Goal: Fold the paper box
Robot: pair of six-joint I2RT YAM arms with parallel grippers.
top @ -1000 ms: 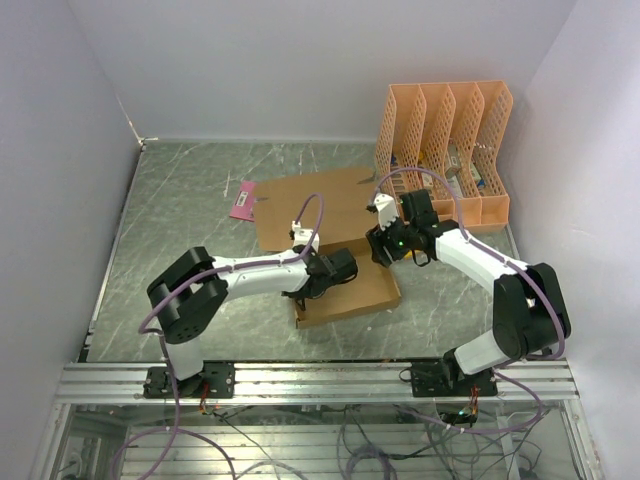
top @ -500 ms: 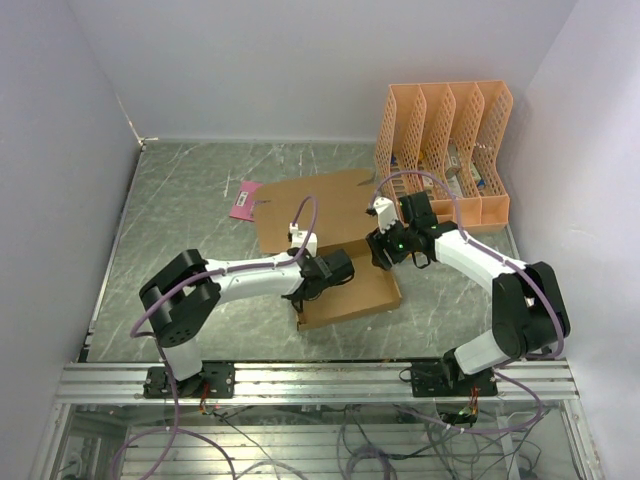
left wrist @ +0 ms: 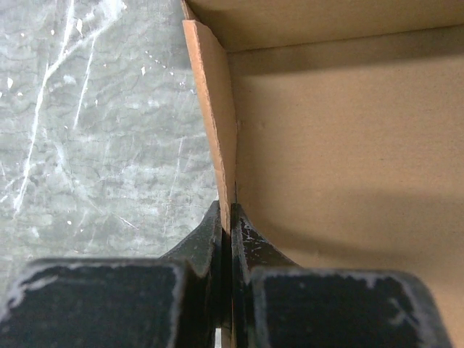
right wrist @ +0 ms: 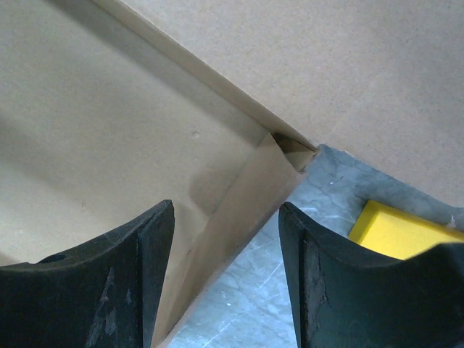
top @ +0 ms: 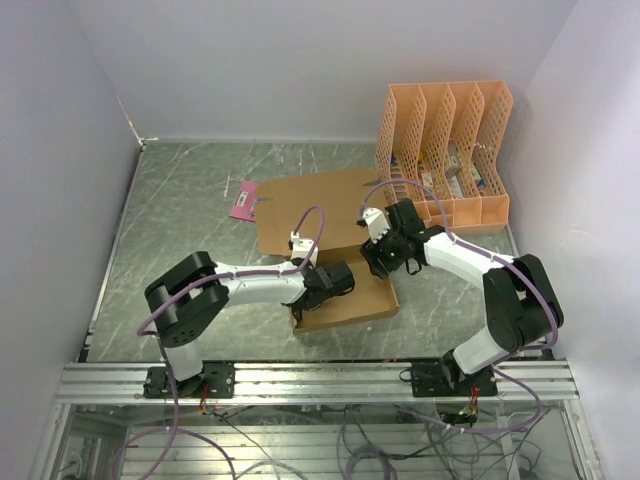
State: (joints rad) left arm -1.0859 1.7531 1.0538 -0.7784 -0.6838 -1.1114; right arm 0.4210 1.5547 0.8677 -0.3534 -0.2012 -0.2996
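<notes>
Paper box [top: 335, 210] lies near the middle of the table, between the two arms, with its wide flat flap stretching toward the back wall and its shallow tray nearer the arm bases. Its tray holds nothing.

Behind it on the right, an orange lattice organizer [top: 445, 150] stands upright against the back wall, its four slots holding a few sheets and small coloured items too small to tell apart.

Underneath is a grey marbled table [top: 190, 220], closed in by plain pale walls [top: 300, 70] on the left, back and right.

Seen close, the paper box is plain brown cardboard with raw, slightly uneven cut edges. Low side walls stand up from the tray floor, and one corner seen from the right wrist shows a tucked fold.

On the tray's left side the left gripper [left wrist: 226, 217] is clamped tight on that thin upright wall, one finger outside over the table and one inside. At the tray's far right corner the right gripper [right wrist: 225, 239] has its jaws well apart, straddling the side wall; I cannot tell whether they touch it.

A pink card [top: 243, 200] lies just beside the flap's left edge. A yellow object [right wrist: 399, 232] lies on the table near that right corner.
</notes>
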